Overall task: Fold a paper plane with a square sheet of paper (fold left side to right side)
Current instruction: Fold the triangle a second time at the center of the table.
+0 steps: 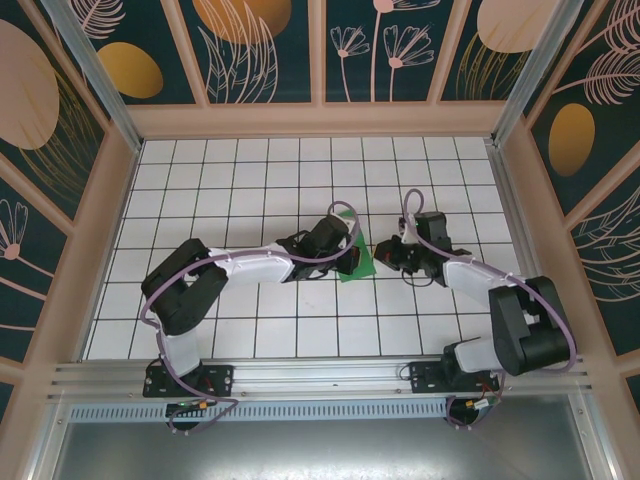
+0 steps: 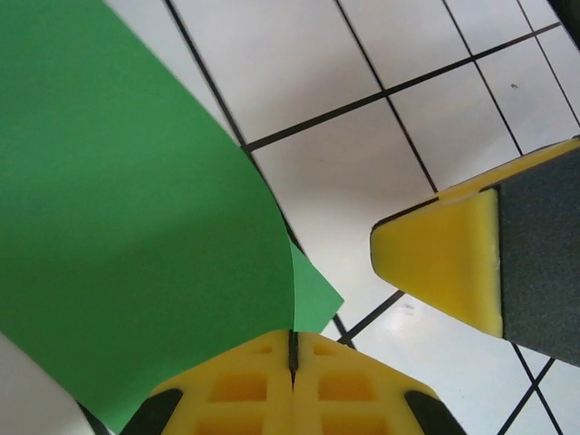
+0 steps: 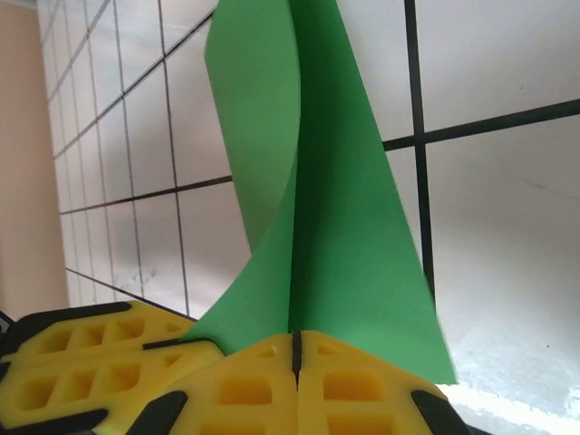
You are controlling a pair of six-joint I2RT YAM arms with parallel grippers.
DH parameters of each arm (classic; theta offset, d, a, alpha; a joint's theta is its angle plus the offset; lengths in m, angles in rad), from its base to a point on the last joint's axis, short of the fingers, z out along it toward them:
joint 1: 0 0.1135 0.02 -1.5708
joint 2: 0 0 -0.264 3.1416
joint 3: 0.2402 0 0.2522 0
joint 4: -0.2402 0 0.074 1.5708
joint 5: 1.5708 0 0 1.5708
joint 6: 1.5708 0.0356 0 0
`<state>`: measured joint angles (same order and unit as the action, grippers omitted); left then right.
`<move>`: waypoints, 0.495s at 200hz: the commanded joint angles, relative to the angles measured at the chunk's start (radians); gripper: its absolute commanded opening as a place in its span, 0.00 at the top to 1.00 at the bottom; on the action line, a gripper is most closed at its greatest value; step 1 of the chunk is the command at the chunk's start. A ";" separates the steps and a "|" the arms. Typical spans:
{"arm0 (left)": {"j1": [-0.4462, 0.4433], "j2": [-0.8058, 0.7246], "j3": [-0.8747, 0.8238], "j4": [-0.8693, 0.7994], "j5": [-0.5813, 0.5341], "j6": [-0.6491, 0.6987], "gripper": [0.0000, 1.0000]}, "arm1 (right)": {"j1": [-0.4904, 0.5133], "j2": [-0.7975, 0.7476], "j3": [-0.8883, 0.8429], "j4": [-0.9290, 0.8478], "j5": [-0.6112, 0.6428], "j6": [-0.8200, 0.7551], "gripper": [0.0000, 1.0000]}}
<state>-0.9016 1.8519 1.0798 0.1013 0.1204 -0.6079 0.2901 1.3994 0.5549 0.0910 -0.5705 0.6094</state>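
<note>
The square sheet of paper (image 1: 358, 266) is bright green and folded into layers, held at mid-table by my left gripper. My left gripper (image 1: 349, 256) is shut on its left part. In the left wrist view the paper (image 2: 136, 227) curves up out of the closed yellow jaws of that gripper (image 2: 293, 335). My right gripper (image 1: 384, 252) is shut just to the right of the paper. In the right wrist view the paper (image 3: 349, 227) shows beyond that gripper's tips as a narrow creased wedge. The grippers stand close together, less than a tile apart.
The white tiled table (image 1: 250, 180) is walled by a wooden rim (image 1: 320, 120) at the back and sides. A right finger (image 2: 444, 263) shows beside the paper in the left wrist view. A left finger (image 3: 82, 362) shows at the lower left of the right wrist view.
</note>
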 commanded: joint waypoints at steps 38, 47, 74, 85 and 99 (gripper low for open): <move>0.026 -0.038 -0.034 0.057 0.044 -0.054 1.00 | 0.070 0.146 0.065 -0.014 0.055 0.001 1.00; 0.030 -0.041 -0.039 0.063 0.045 -0.055 1.00 | 0.080 0.160 0.073 -0.031 0.065 -0.002 1.00; 0.035 -0.045 -0.037 0.040 0.034 -0.046 1.00 | 0.084 0.198 0.079 -0.061 0.070 -0.005 1.00; 0.036 -0.045 -0.035 0.024 0.024 -0.040 1.00 | 0.084 0.210 0.082 -0.074 0.073 -0.008 1.00; 0.041 -0.046 -0.040 0.017 0.025 -0.031 1.00 | 0.085 0.229 0.089 -0.095 0.076 -0.018 1.00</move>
<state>-0.8742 1.8370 1.0489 0.1303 0.1493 -0.6453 0.3683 1.5978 0.6147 0.0536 -0.5144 0.6090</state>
